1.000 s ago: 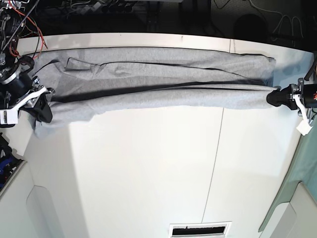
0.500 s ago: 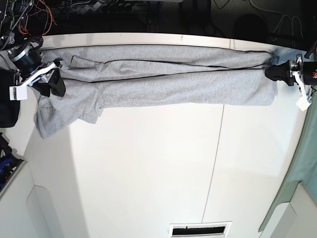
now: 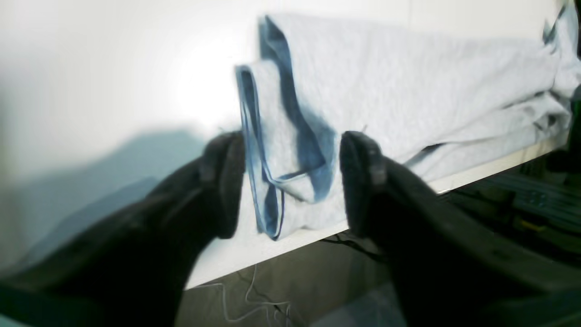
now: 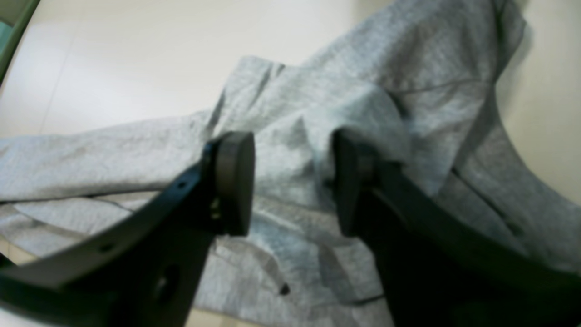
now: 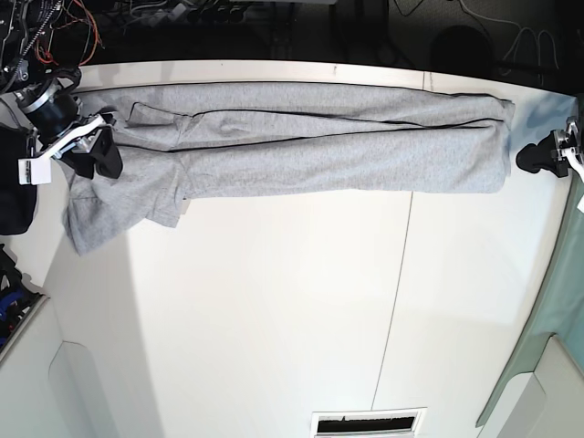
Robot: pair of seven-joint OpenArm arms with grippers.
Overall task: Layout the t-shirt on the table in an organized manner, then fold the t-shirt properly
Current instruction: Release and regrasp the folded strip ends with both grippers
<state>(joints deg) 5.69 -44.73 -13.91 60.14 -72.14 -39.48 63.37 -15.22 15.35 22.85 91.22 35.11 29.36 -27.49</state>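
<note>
The light grey t-shirt (image 5: 301, 151) lies folded lengthwise in a long band along the far side of the white table (image 5: 274, 319). One loose end spreads toward the front at the left. My right gripper (image 5: 102, 157) hovers over that left end. In the right wrist view it (image 4: 292, 181) is open, with a hump of shirt (image 4: 340, 91) showing between its fingers. My left gripper (image 5: 522, 159) stands just off the shirt's right end, apart from it. In the left wrist view it (image 3: 292, 181) is open, and the dark-trimmed shirt (image 3: 408, 91) lies beyond the fingers by the table edge.
The table's far edge (image 3: 476, 170) runs right beside the shirt, with cables (image 5: 55, 27) behind it. A dark bundle (image 5: 14, 201) sits off the table's left side. A green panel (image 5: 557, 301) flanks the right side. A vent slot (image 5: 370, 424) sits at the front.
Both grippers opened and let go of the shirt after carrying it toward the far edge. The shirt settled flat. My left gripper drew back to the right, off the shirt's end.
</note>
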